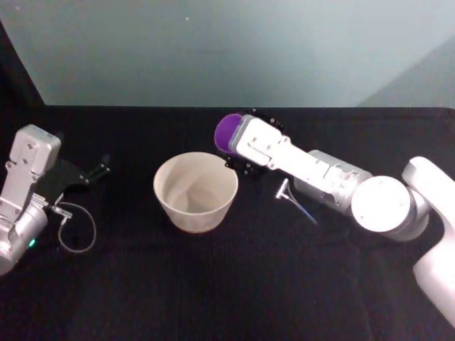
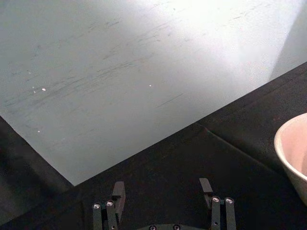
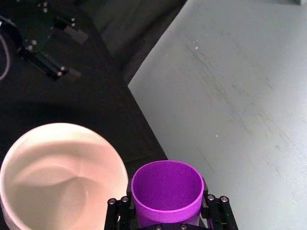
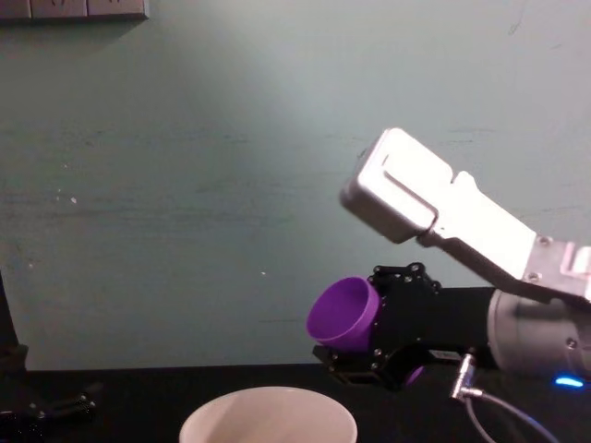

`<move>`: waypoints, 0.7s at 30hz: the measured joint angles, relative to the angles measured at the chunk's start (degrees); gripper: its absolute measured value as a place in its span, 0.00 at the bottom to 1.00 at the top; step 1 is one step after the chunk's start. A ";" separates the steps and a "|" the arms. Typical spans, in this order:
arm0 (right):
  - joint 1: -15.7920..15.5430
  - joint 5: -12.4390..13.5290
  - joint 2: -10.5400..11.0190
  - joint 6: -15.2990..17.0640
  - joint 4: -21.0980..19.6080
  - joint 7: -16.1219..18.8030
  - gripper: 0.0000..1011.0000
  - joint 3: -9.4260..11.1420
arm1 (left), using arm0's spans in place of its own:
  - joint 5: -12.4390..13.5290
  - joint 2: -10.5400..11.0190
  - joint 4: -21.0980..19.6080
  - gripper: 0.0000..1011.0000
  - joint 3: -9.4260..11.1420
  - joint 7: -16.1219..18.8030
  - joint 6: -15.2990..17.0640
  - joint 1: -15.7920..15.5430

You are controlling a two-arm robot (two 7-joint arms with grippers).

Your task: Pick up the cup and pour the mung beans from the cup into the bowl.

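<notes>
**Purple cup tipped in the air beside the white bowl**
The right end effector (image 3: 167, 213) grips the purple cup (image 1: 228, 132) on both sides. The cup is up in the air, tipped over with its mouth to the left, by the far right rim of the bowl (image 1: 195, 213). The bowl sits on the black bench (image 1: 213, 284). The left end effector (image 2: 163, 189) waits open at the left.
</notes>
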 joint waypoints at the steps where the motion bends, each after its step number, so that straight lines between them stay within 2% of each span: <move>1: 0.50 -1.34 -0.31 0.37 0.20 0.18 0.73 -0.58 | 0.00 0.00 0.00 0.99 0.00 0.00 0.00 0.00; 4: 1.03 -3.09 -0.58 0.85 0.40 0.41 0.73 -1.42 | 0.00 0.00 0.00 0.99 0.00 0.00 0.00 0.00; 7: 1.81 -5.98 -0.84 1.76 0.44 0.62 0.73 -2.87 | 0.00 0.00 0.00 0.99 0.00 0.00 0.00 0.00; 10: 2.78 -10.05 -1.00 3.23 0.33 1.05 0.73 -4.88 | 0.00 0.00 0.00 0.99 0.00 0.00 0.00 0.00; 12: 3.06 -11.50 -1.08 3.71 0.26 1.19 0.73 -5.56 | 0.00 0.00 0.00 0.99 0.00 0.00 0.00 0.00; 13: 3.31 -13.06 -1.15 4.23 0.15 1.33 0.73 -6.23 | 0.00 0.00 0.00 0.99 0.00 0.00 0.00 0.00; 15: 3.44 -13.84 -1.18 4.51 0.11 1.35 0.73 -6.61 | 0.00 0.00 0.00 0.99 0.00 0.00 0.00 0.00; 18: 3.97 -17.62 -1.35 5.91 -0.21 1.46 0.73 -8.29 | 0.00 0.00 0.00 0.99 0.00 0.00 0.00 0.00; 20: 4.16 -18.99 -1.41 6.42 -0.36 1.49 0.73 -8.92 | 0.00 0.00 0.00 0.99 0.00 0.00 0.00 0.00; 21: 4.43 -20.87 -1.47 7.09 -0.53 1.57 0.73 -9.81 | 0.00 0.00 0.00 0.99 0.00 0.00 0.00 0.00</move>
